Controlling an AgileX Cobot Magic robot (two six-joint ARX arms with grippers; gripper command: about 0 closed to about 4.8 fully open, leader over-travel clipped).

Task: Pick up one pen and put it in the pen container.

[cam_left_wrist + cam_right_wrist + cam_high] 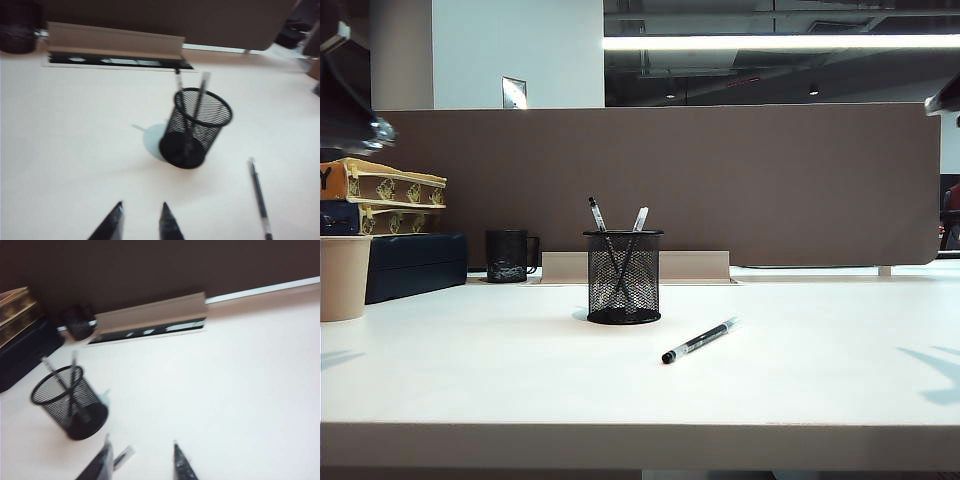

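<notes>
White surface (470,380) nearest camera, bare front edge. Pen container (623,276) upright mid-surface, two pens standing inside. Pen (699,340) flat on surface, near container, toward right side, untouched. Beige cup (342,277) at far left; dark mug (509,256) behind, by partition. Left gripper (141,222) above surface short of container, jaws parted, holding nothing. Right gripper (142,462) well to the right of pen, jaws spread, nothing held.

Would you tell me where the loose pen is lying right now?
In the exterior view the pen lies flat on the white table, just right of centre, in front and to the right of the pen container, not touching it.
</notes>
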